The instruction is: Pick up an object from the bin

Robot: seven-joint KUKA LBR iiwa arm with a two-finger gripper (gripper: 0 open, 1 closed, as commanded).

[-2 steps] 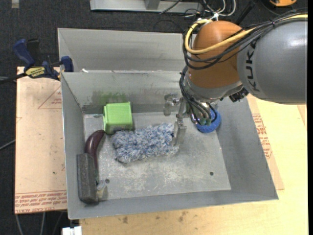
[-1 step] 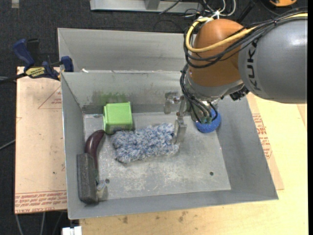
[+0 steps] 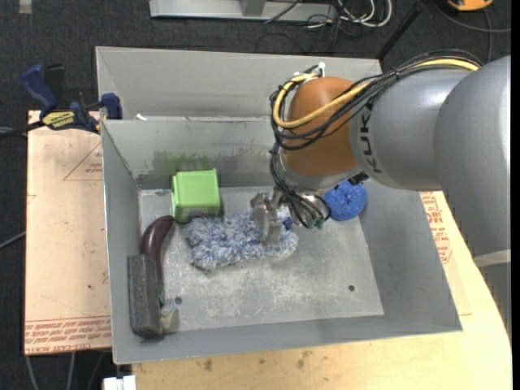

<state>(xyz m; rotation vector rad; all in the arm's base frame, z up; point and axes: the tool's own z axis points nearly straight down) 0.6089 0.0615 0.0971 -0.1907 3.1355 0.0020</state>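
Note:
My gripper (image 3: 267, 222) reaches down into the middle of the bin, its fingertips pressed into the right part of a fluffy blue-and-white cloth (image 3: 223, 242). The fingers stand close together in the cloth's pile. A blue round plastic piece (image 3: 348, 202) lies just right of the gripper, partly hidden by the wrist. A green cube-shaped block (image 3: 196, 193) stands to the left of the cloth, near the back wall.
A dark purple curved thing (image 3: 154, 236) lies along the left wall. Below it rests a long grey brush-like block (image 3: 145, 295). The arm and its orange cover hang over the bin's back right part.

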